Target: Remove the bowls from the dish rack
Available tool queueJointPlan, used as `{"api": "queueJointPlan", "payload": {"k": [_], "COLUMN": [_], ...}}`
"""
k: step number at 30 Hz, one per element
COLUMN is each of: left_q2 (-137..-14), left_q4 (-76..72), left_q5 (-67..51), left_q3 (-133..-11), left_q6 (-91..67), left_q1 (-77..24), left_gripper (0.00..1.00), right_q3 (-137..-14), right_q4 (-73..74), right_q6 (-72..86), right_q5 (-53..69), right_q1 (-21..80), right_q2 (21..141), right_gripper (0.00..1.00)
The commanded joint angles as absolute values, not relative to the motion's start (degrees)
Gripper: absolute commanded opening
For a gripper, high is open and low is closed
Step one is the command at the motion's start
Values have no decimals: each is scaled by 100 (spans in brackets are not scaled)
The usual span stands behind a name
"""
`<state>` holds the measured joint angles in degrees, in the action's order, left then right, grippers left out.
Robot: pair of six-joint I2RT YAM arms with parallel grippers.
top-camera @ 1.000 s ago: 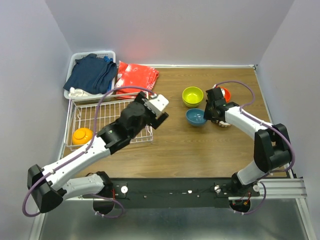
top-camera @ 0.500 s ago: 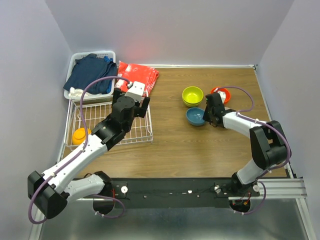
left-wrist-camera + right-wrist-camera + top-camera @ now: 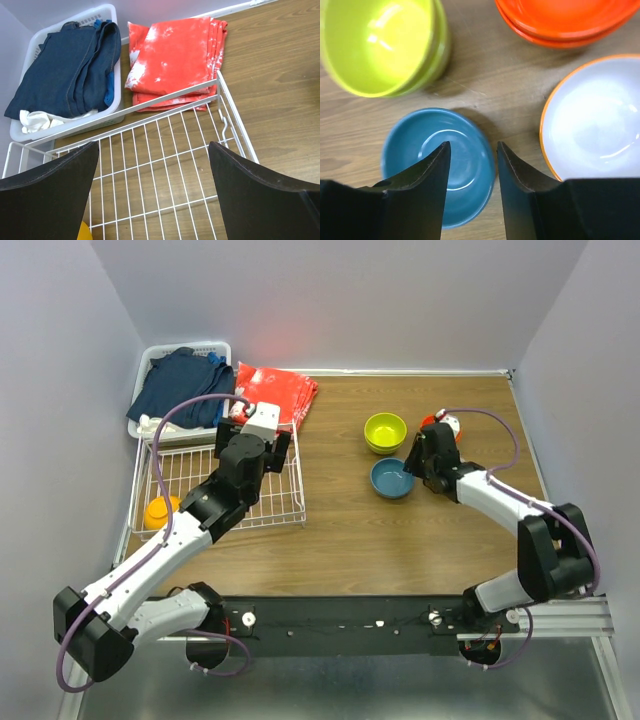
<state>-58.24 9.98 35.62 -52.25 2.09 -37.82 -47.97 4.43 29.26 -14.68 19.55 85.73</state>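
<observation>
The white wire dish rack [image 3: 225, 502] lies at the left and holds one yellow-orange bowl [image 3: 163, 510] at its near left. That bowl's edge shows in the left wrist view [image 3: 85, 234]. My left gripper [image 3: 255, 432] hovers open and empty over the rack's far right part [image 3: 165, 165]. On the table to the right sit two stacked lime green bowls [image 3: 385, 430], a blue bowl [image 3: 390, 478] and red-orange bowls [image 3: 447, 424]. My right gripper [image 3: 473, 146] is open, its jaws astride the blue bowl's [image 3: 440, 165] right rim. A white bowl [image 3: 595, 120] with an orange edge lies beside it.
A white plastic basket [image 3: 152, 360] of dark blue clothes stands at the far left. A folded red cloth [image 3: 275, 390] lies beside it, just behind the rack. The lime green bowls [image 3: 380, 45] and red-orange bowls [image 3: 565, 20] crowd closely around the blue bowl.
My left arm has moved left from the rack's right edge to over its far right side. My right gripper has shifted slightly beside the blue bowl.
</observation>
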Motion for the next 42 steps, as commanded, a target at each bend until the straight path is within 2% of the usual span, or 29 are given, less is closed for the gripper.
{"api": "queueJointPlan", "payload": {"k": [1, 4, 5, 9, 13, 23, 27, 33, 42], "left_q2": [-5880, -5985, -6064, -6301, -6451, -6074, -5906, -5950, -6511], "left_q4": [896, 958, 993, 1309, 1957, 3541, 3674, 3639, 3156], "left_q5": [3779, 3735, 3692, 3648, 3481, 3507, 3191, 3156, 3015], "left_q3": [-5212, -5247, -5256, -5422, -5546, -5178, -4852, -4588, -4395], "left_q6": [132, 79, 53, -307, -913, -2319, -2680, -3014, -2936], "left_q1": [-3604, -3490, -3394, -3068, -2585, -1346, -801, -45, 184], "left_gripper": [99, 99, 99, 99, 99, 99, 99, 99, 99], "right_q3": [-4790, -4781, -4781, -4755, -4632, -4316, -4131, -4034, -3990], "right_q4": [431, 334, 325, 299, 203, -202, -387, -290, -307], "right_q6": [2672, 2392, 2356, 2189, 2162, 2399, 2461, 2320, 2224], "right_q5": [-1013, -573, -502, -352, -98, 685, 783, 185, 35], "right_q1": [1960, 1969, 1969, 1960, 1977, 1969, 2004, 2285, 2426], "right_q2": [7929, 7516, 7428, 6997, 6742, 6618, 6390, 6170, 6100], "right_gripper": [53, 61, 69, 85, 94, 95, 95, 95, 95]}}
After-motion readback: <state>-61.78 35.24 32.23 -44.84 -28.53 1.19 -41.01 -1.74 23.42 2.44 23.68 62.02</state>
